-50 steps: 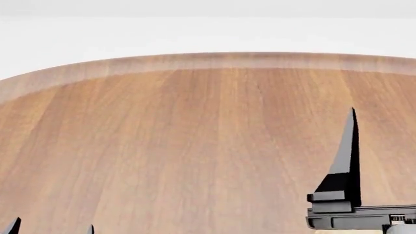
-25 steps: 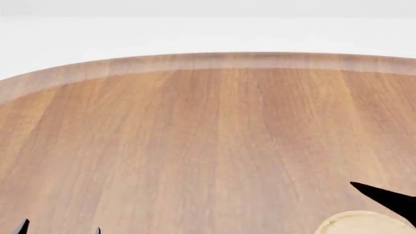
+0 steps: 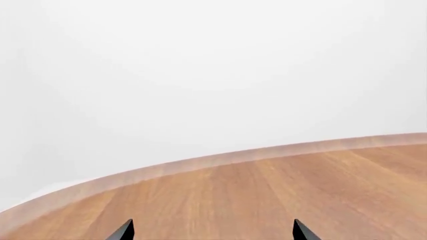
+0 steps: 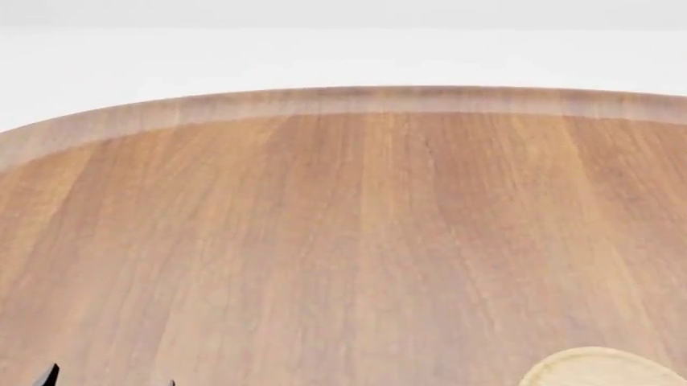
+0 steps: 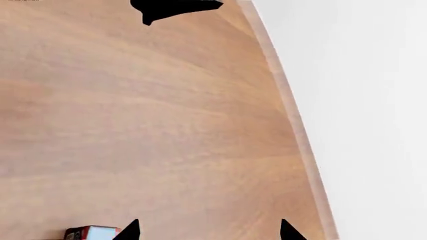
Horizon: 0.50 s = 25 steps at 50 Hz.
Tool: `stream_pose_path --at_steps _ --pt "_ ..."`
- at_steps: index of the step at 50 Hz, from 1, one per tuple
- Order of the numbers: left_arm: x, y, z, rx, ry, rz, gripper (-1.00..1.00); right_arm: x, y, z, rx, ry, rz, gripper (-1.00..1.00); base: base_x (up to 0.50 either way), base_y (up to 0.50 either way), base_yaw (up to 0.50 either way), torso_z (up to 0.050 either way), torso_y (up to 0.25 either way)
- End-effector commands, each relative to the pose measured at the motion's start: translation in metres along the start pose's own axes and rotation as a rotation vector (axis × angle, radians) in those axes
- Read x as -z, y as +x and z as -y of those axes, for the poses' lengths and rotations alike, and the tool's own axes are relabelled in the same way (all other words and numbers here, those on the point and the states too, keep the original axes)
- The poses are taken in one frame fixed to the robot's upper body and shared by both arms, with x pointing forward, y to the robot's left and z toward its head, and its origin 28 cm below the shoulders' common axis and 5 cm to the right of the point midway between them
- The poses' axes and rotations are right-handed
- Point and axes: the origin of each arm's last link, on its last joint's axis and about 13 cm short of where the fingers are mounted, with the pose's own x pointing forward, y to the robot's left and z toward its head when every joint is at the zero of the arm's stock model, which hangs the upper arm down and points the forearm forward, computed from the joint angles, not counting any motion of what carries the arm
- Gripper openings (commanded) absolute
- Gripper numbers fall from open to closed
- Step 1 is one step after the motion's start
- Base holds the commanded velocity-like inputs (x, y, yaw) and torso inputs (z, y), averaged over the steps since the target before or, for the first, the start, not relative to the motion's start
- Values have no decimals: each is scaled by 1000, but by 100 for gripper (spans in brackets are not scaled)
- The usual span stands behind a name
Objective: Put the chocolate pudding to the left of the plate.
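The right hand (image 5: 207, 231) is seen with fingers apart, holding nothing. The chocolate pudding (image 5: 92, 233) lies just beside one fingertip, outside the gap; a closure here would likely miss or knock it across the table (image 5: 133, 125).

We see a round wooden tabletop (image 4: 322, 241) filling most of the head view, warm brown with lengthwise grain streaks. Its curved rim (image 4: 355, 100) runs paler than the surface, a lighter band along the far edge. Beyond it we get only a plain white background (image 4: 343, 48), with a faintly greyer strip at the very top. In the left wrist view the same rim (image 3: 200, 162) arcs against white. In the right wrist view a black shape (image 5: 177, 9) overlaps the wood by the edge; we can't identify it.
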Motion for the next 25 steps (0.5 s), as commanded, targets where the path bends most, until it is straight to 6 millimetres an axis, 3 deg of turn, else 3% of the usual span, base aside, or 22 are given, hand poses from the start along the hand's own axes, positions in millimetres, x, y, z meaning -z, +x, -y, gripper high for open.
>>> stream_pose_path --at_steps 1,10,17,25 --pt "1 0 0 2 3 -3 100 11 16 -20 -78 51 -3 100 0 0 0 0 0" --pt "1 0 0 1 4 -3 100 19 25 -43 -114 112 15 100 0 0 0 0 0" --pt "1 0 0 1 4 -2 100 34 20 -67 -128 173 5 100 0 0 0 0 0" --pt "2 1 1 3 7 -5 100 49 24 -79 -124 223 -18 100 0 0 0 0 0"
